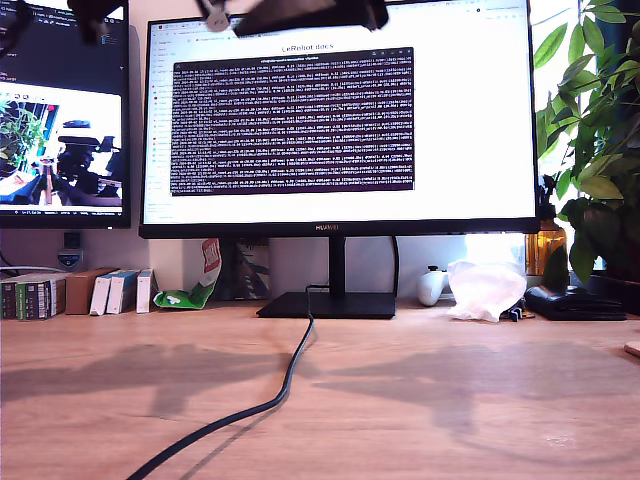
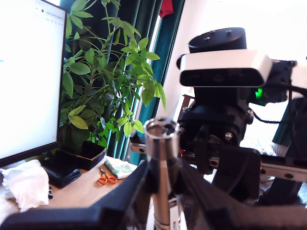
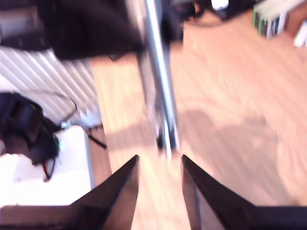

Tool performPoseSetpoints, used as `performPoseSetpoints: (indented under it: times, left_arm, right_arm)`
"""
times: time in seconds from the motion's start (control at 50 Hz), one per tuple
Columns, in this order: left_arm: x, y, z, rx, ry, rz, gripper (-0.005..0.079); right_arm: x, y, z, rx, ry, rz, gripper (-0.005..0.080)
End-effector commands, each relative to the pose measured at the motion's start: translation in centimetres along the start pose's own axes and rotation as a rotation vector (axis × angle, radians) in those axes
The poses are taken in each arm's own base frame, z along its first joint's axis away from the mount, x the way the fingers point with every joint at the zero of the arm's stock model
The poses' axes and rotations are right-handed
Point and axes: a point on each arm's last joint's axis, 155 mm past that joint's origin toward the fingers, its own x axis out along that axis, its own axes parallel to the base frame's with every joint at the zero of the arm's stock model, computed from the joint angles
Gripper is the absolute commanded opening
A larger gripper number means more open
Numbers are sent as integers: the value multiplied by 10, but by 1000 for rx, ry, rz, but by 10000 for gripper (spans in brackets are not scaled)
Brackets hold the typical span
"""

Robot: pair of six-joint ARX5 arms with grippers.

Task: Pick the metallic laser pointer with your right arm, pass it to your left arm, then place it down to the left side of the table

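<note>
Two monitors fill the back of the exterior view – the large monitor (image 1: 338,118) in the middle and a second monitor (image 1: 62,110) at 9 o'clock – above the wood-grain desk (image 1: 420,400). A black cable (image 1: 270,400) runs from the stand toward 7 o'clock. Small boxes (image 1: 75,293) stand at 8 o'clock, a crumpled white bag (image 1: 487,288) and a plant (image 1: 595,150) at 3 o'clock. Dark blurred arm parts (image 1: 300,14) cross the frame at 12 o'clock; which arm they belong to I cannot tell.

In the first wrist view, my first gripper (image 2: 162,191) has its fingers (image 2: 124,196) clamped on the metallic laser pointer (image 2: 162,158), which stands upright between them, well above the desk, its pale round end facing the camera. Behind it the other arm (image 2: 223,96) shows a white part and a green light. Orange scissors (image 2: 106,178) lie on the desk near the plant.

In the second wrist view, blurred, my second gripper (image 3: 159,191) has its fingers (image 3: 120,196) apart and holding nothing – the laser pointer hangs just beyond their tips, its far end in a dark gripper at 11 o'clock.
</note>
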Motion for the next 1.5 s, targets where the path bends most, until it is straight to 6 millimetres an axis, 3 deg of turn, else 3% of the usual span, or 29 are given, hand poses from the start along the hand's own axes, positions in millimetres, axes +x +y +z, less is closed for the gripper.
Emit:
performPoseSetpoints:
  times: [0.0,0.2,0.38,0.5,0.72,0.92,1.14,1.36,1.48]
  left_arm:
    - [-3,4,6,24,-1,7,-21]
    - [-13,11,2,47,24,22,-21]
    - [-19,22,-5,58,44,57,-21]
    - [-23,32,-15,37,73,93,-21]
    - [-33,59,-41,26,141,213,-21]
    - [-48,86,-73,-46,243,372,-21]
    - [-76,109,-98,-119,437,579,-21]
    - [-108,111,-108,-176,650,734,-21]
    - [-118,103,-119,-240,749,736,-21]
  right_arm:
    - [-3,-11,-5,13,16,-23,240]
    - [-22,-53,-14,51,24,-111,-12]
    - [-50,-114,-21,107,21,-334,-13]
    - [-80,-152,-23,127,3,-492,-13]
    - [-140,-183,-19,90,-57,-704,-13]
    - [-183,-178,-30,71,-91,-815,-13]
    - [-208,-149,-51,6,-171,-906,-13]
    - [-211,-113,-97,-58,-210,-927,-13]
    - [-223,-91,-106,-95,-275,-958,-13]
